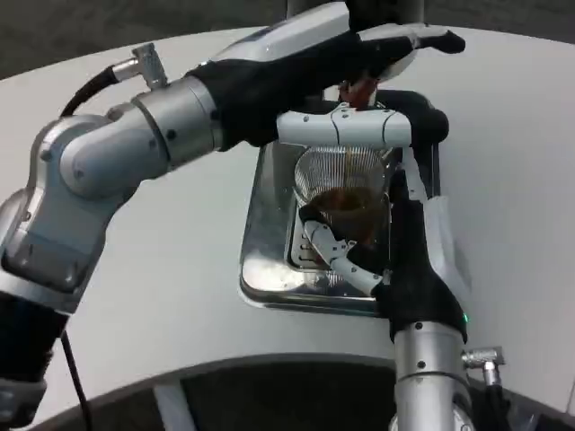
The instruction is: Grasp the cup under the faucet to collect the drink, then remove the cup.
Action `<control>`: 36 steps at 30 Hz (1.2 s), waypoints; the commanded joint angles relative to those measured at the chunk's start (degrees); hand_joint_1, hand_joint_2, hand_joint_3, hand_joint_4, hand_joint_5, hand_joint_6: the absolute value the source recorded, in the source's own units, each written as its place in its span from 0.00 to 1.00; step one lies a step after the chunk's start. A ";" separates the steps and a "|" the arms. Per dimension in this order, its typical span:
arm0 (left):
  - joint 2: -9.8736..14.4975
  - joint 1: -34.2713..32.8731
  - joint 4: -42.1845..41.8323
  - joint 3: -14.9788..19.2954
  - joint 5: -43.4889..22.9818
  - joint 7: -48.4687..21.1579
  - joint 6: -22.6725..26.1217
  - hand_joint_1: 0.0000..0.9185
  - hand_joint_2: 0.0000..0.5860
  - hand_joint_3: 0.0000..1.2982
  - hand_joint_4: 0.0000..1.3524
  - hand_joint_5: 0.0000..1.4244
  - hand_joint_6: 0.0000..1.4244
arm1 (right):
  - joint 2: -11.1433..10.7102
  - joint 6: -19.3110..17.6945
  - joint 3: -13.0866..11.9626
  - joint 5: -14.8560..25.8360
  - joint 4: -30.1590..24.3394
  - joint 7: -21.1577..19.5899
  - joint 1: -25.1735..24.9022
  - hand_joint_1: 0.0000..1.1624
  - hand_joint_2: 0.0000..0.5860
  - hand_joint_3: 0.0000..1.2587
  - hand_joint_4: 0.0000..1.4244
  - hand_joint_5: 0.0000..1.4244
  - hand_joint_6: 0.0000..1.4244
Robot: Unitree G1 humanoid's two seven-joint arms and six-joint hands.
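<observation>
Head view — filling step, judged under way. Cup (346,193): clear, upright, long axis vertical, mouth up, dark drink inside; above steel drip tray (262,256), centre, under faucet at 12 o'clock. Right hand (377,206) wrapped around cup. Left hand (395,45) on faucet — grip unclear. Next: lift out level.

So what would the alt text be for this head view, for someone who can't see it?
The robot's right hand grips a clear ribbed cup partly filled with brown drink, over a shiny metal drip tray on a white table. Its left hand reaches across above the cup, at the dispenser's red tap.
</observation>
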 commanded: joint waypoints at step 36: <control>1.79 1.34 2.16 -0.57 1.73 -1.85 0.35 0.00 0.15 0.11 0.00 0.00 0.08 | 7.07 -0.24 1.06 1.80 9.24 -5.34 -4.11 0.64 0.41 0.07 0.12 0.18 0.21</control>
